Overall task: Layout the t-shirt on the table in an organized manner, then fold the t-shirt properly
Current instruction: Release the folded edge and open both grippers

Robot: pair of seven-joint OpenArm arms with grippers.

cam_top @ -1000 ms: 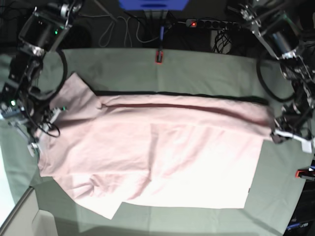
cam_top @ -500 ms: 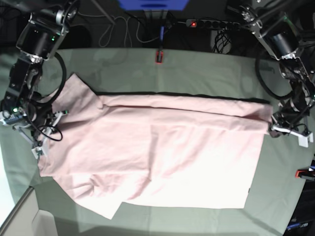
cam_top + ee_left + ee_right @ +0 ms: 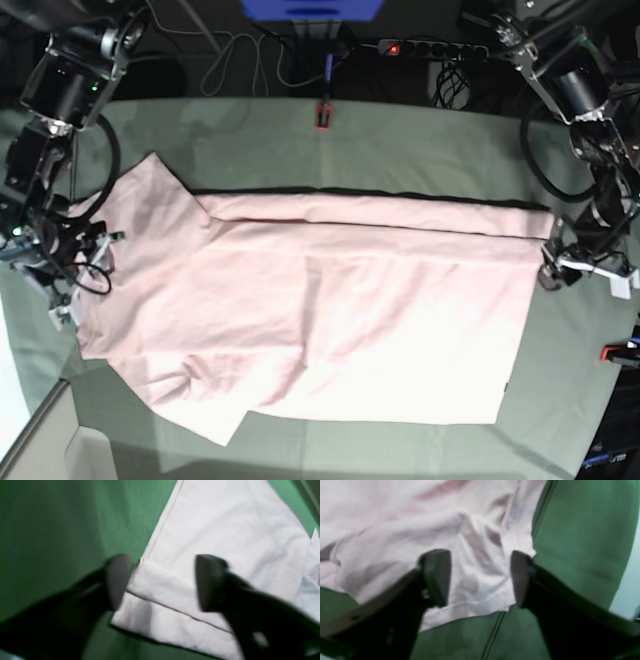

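Your table point(image 3: 420, 135) carries the t-shirt point(image 3: 330, 320), spread flat with its far long edge folded over. Your left gripper point(image 3: 160, 582) stands open over the folded hem corner, and your right gripper point(image 3: 480, 577) stands open over the sleeve edge, neither holding cloth.

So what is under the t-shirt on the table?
Under the t-shirt the table with its grey-green cloth shows around the edges, and a thin black edge of something dark shows along the far side. Along the far edge a strip is folded over the shirt itself. Anything beneath its middle is covered and cannot be seen.
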